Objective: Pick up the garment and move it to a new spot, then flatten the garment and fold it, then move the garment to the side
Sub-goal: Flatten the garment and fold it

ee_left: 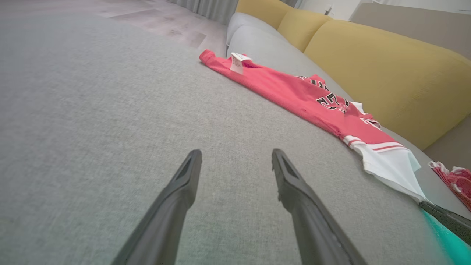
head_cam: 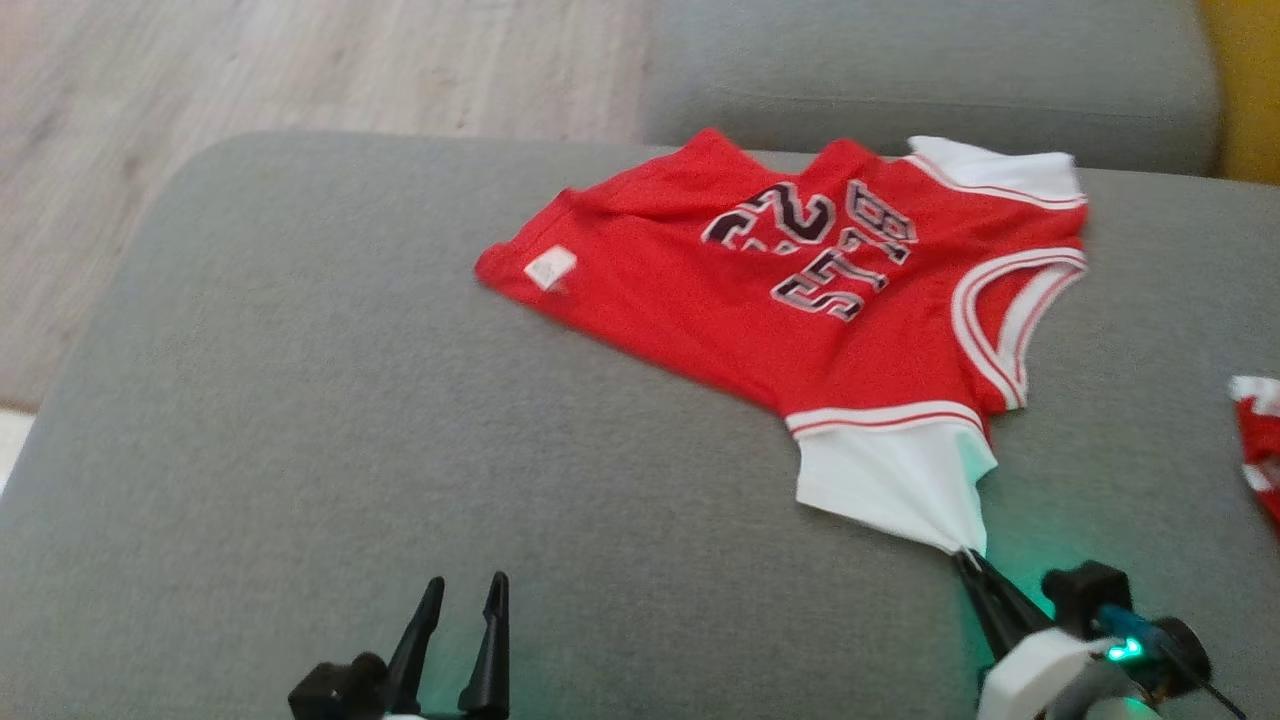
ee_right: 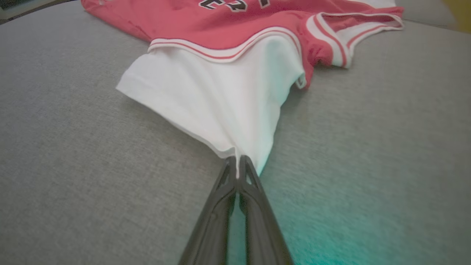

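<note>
The garment (head_cam: 790, 285) is a red jersey with white sleeves and dark lettering, lying spread on the grey sofa cushion (head_cam: 300, 430). My right gripper (head_cam: 968, 556) is shut on the hem of its near white sleeve (ee_right: 228, 99), and the cloth bunches to a point at the fingertips (ee_right: 238, 162). The left wrist view shows the same garment (ee_left: 305, 99) stretching off to the right, with the right gripper's fingers (ee_left: 445, 219) at the sleeve's tip. My left gripper (head_cam: 465, 590) (ee_left: 237, 156) stands open over bare cushion, well to the left of the garment.
A second red and white cloth (head_cam: 1258, 440) (ee_left: 454, 180) lies at the right edge. Yellow back cushions (ee_left: 379, 70) run behind the seat. Another grey seat cushion (head_cam: 930, 70) lies beyond the garment, and wood floor (head_cam: 250, 70) shows at the far left.
</note>
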Robot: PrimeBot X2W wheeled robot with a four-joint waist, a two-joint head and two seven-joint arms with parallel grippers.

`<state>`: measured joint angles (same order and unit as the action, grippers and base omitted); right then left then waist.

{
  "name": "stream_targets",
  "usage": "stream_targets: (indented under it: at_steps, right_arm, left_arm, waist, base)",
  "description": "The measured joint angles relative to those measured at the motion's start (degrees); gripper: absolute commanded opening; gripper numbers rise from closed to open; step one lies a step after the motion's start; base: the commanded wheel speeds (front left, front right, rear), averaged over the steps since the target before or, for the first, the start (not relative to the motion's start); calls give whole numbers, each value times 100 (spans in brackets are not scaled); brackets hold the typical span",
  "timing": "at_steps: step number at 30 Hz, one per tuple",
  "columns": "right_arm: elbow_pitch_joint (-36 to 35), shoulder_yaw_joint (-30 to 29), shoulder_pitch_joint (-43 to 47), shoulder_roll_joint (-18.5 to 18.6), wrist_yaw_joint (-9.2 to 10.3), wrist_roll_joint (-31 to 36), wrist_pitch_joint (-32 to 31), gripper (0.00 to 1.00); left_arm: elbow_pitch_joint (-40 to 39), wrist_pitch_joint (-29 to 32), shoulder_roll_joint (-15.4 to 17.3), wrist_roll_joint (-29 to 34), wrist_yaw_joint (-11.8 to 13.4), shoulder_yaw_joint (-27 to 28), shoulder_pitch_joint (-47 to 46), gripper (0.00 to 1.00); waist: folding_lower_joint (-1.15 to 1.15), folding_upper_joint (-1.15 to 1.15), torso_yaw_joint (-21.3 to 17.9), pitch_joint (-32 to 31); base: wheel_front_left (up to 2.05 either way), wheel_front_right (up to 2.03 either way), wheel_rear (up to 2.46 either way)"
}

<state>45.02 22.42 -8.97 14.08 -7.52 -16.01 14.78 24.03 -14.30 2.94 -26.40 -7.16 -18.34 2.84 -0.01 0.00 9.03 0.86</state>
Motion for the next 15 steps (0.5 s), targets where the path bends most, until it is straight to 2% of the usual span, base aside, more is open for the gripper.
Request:
stream_targets:
  at_steps: [7, 8, 9, 10, 15]
  right_arm:
    - [-437, -526, 304, 105, 0, 145, -2, 0]
    - [-549, -582, 322, 100, 0, 135, -3, 22]
    - [-678, -589, 344, 92, 0, 79, -3, 89]
    - [-805, -570, 373, 73, 0, -14, -9, 100]
    - [-1551, -280, 371, 36, 0, -270, -16, 100]
  left_arm:
    - [-7, 0, 1, -1, 0, 145, -10, 100]
    - [-4, 0, 1, -1, 0, 168, -11, 100]
    - [3, 0, 1, -1, 0, 180, -13, 100]
    - [15, 0, 1, -1, 0, 197, -21, 100]
    - [166, 0, -2, 86, 1, 472, -388, 100]
  waist:
    - [0, 0, -421, -205]
    - [0, 0, -465, -211]
    - [0, 0, -503, -207]
    - [0, 0, -534, -191]
    - [0, 0, -657, 22]
  base:
    - [0, 0, 0]
    - [0, 0, 0]
    - [0, 0, 0]
    - [0, 0, 0]
    - [0, 0, 0]
